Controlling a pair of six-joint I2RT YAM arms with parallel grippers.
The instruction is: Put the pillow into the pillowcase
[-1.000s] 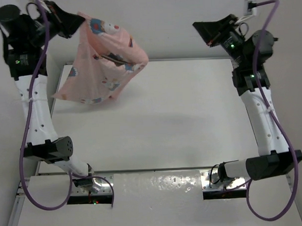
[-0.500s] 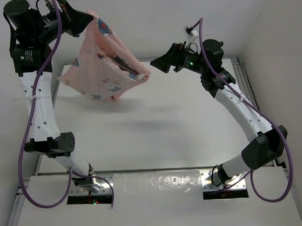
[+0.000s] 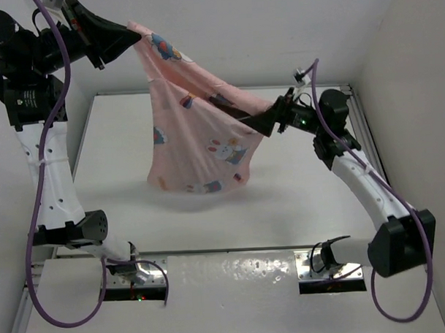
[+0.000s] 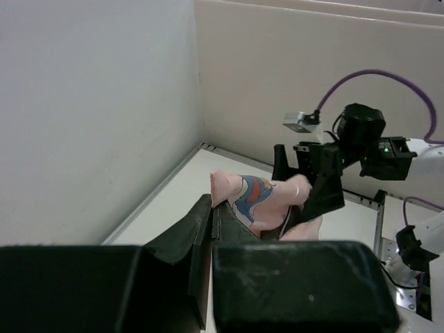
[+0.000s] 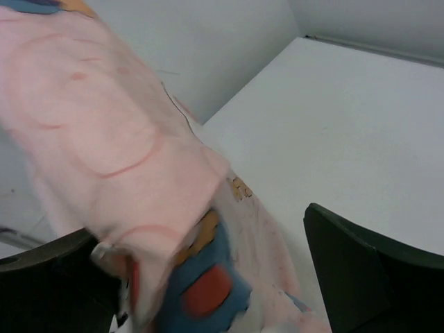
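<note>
The pink pillowcase point(image 3: 199, 138) with its cartoon figures hangs stretched in the air over the back of the table. My left gripper point(image 3: 136, 36) is high at the back left, shut on the pillowcase's upper corner point(image 4: 260, 198), which sticks out past its fingertips point(image 4: 214, 205). My right gripper point(image 3: 255, 124) reaches in from the right and touches the pillowcase's right edge. Its jaws point(image 5: 201, 225) stand wide apart, with pink cloth point(image 5: 104, 139) lying loosely between them, nearer the left finger. The lower part of the pillowcase sags just above the table. The pillow does not show plainly.
The white table point(image 3: 304, 200) lies under the cloth, with walls close behind and at the left. A raised rail point(image 3: 364, 125) runs along the right edge. Both arm bases and their purple cables sit at the near edge point(image 3: 233, 272).
The right arm has swung in from the back right to the cloth and its jaws have opened. The left gripper shifted the pillowcase, which now hangs spread toward the table's middle.
</note>
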